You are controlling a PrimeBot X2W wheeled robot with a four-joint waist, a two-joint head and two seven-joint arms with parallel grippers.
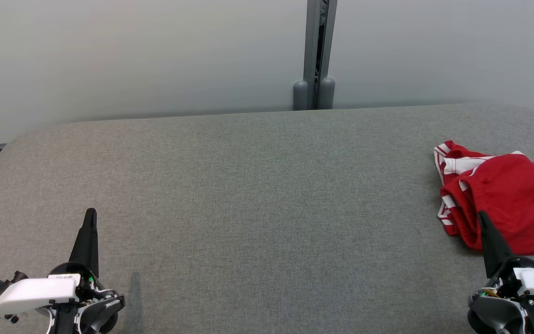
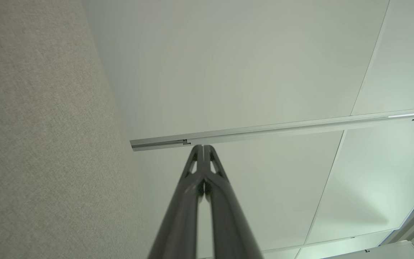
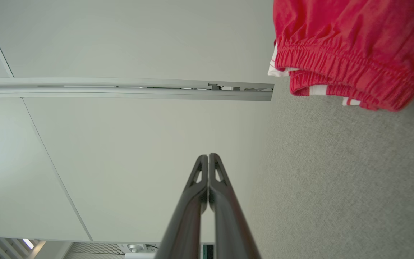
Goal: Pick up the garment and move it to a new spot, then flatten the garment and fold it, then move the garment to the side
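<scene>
Grey table (image 1: 267, 195) with a woven, felt-like fabric cover and rounded far corners, seen from the head. The garment (image 1: 508, 199) is a crumpled heap of soft red cloth with white side stripes. It lies at the table's right edge, about midway between the far and near edges, and part of it is cut off by the picture's border. The right wrist view shows its gathered, elasticated waistband (image 3: 340, 77), puckered in fine ridges, with white striped folds beneath.

The left pincer (image 1: 91, 213) is at the near left corner of the table. Its two long, dark, tapering fingers are pressed together into one point and hold nothing. The right pincer (image 1: 481, 214) is near the right edge on the near side, likewise closed and empty. Its tip overlaps the garment's near hem in the head view, but the right wrist view shows bare fabric between fingertips and cloth.

Behind the far edge stand smooth, pale wall panels (image 1: 132, 55), joined by a grey metal rail (image 1: 319, 46).
</scene>
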